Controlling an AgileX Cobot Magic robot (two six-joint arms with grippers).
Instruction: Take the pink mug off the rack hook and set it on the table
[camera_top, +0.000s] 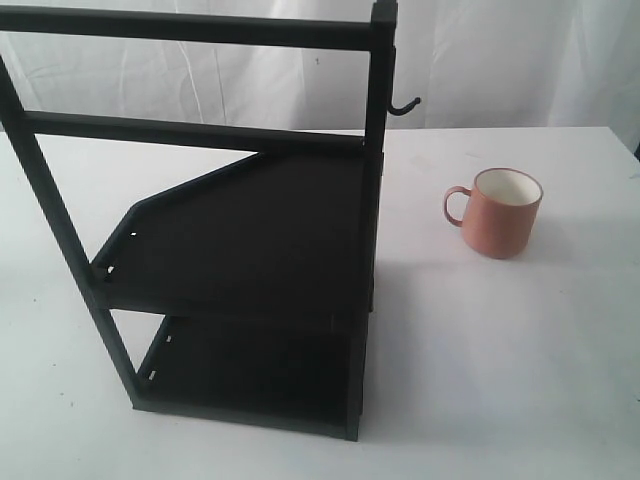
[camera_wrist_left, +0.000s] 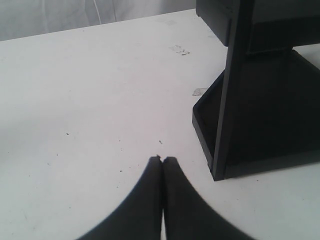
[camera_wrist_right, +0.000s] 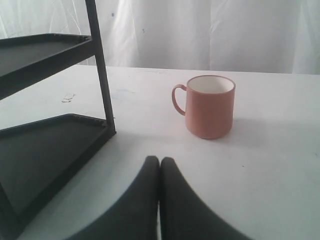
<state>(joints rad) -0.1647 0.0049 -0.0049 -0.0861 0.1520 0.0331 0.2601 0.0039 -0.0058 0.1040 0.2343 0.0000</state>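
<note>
Since the pink mug (camera_top: 497, 214) is seen upright on the desk (camera_top: 520, 380), apart from the bare rack hook (camera_top: 404, 106), it is judged stiff, light, breakable (best taken by handle or rim); the left hand (camera_wrist_left: 162, 160) and right hand (camera_wrist_right: 159, 161) are closed on nothing

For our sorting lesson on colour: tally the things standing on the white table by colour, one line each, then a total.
Pink: 1, the pink mug
Black: 1, the rack, with its rack hook counted as part of it
Total: 2
</note>
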